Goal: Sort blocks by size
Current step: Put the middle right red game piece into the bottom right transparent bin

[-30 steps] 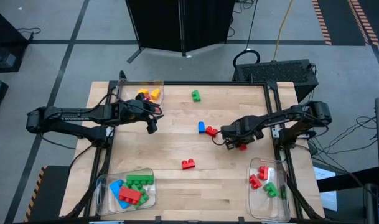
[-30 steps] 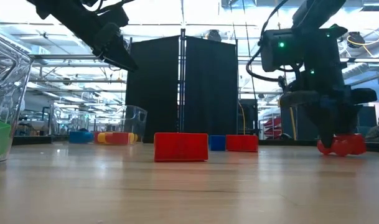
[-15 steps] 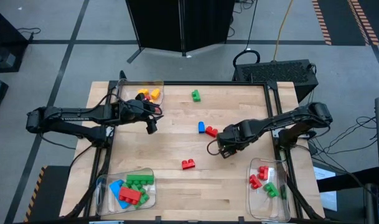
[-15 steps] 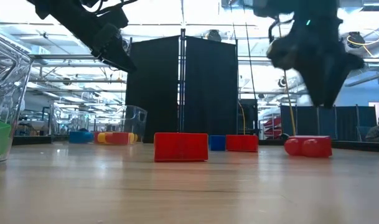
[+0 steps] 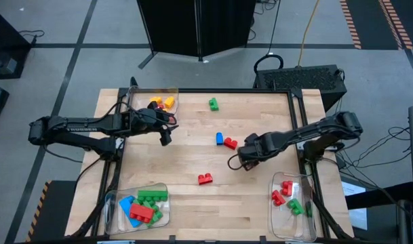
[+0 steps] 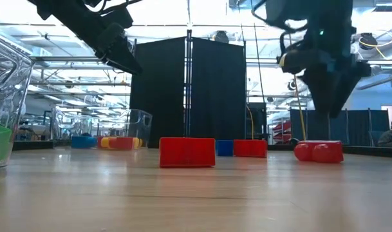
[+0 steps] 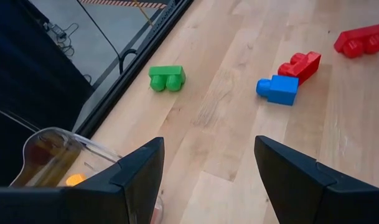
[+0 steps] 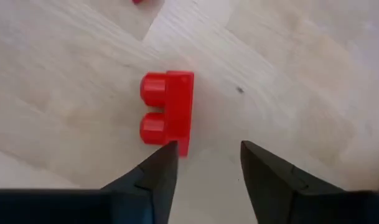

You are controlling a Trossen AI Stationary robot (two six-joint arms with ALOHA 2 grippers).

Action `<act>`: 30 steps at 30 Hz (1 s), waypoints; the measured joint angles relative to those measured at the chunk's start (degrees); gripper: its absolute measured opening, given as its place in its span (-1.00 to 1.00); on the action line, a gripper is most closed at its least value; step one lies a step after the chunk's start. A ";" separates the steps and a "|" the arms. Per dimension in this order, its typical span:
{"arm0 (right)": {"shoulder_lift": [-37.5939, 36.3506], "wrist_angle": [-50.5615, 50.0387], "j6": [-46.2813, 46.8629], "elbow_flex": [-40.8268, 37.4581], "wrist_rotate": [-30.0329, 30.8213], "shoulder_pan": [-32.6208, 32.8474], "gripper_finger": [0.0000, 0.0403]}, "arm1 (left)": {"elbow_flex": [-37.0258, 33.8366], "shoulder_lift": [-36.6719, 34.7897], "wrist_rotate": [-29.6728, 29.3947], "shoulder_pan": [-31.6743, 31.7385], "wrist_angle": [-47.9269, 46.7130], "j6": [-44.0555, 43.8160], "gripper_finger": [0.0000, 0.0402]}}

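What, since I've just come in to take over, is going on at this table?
A two-armed robot is sorting toy blocks into clear trays. The right gripper hangs over the table with its jaws open and empty, and a red block lies on the wood just ahead of them. The left gripper, also open and empty, waits by the far-left tray. A green block, a blue block and two more red ones lie loose on the table.

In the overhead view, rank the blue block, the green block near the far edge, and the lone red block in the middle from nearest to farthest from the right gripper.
From the right gripper:
1. Blue block, just toward the far side.
2. Lone red block, toward the near side; almost as close, a narrow call.
3. Green block, near the far edge, clearly farthest.
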 joint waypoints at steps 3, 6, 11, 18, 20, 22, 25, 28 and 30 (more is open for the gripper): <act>0.03 3.12 -2.30 -1.52 -0.55 -1.38 -0.02 | 0.00 0.00 -0.01 0.00 0.15 0.00 0.25; 0.03 7.86 -4.52 -2.74 -2.04 -2.73 0.20 | 0.00 0.00 -0.02 0.00 0.48 0.00 0.25; 0.00 12.17 -4.96 -4.67 -1.99 -5.09 0.54 | 0.00 0.00 -0.02 0.00 0.46 0.00 0.25; 0.00 16.83 -3.42 -10.05 -2.84 -6.98 0.69 | 0.00 0.00 -0.02 0.01 0.46 0.00 0.25; 0.00 21.32 -4.06 -11.49 -4.68 -6.96 0.68 | 0.00 0.00 -0.01 0.01 0.45 0.01 0.25; 0.00 24.36 -4.64 -12.46 -5.34 -6.91 0.66 | 0.00 0.00 -0.02 0.00 0.46 0.02 0.25; 0.00 25.85 -5.39 -13.30 -5.83 -6.94 0.63 | 0.00 0.00 -0.02 0.02 0.46 0.00 0.25; 0.00 25.75 -5.44 -13.85 -6.04 -6.94 0.60 | 0.00 0.00 -0.02 0.00 0.46 0.00 0.25; 0.00 25.77 -4.81 -14.38 -6.06 -6.94 0.56 | 0.00 0.00 -0.02 0.00 0.45 0.01 0.25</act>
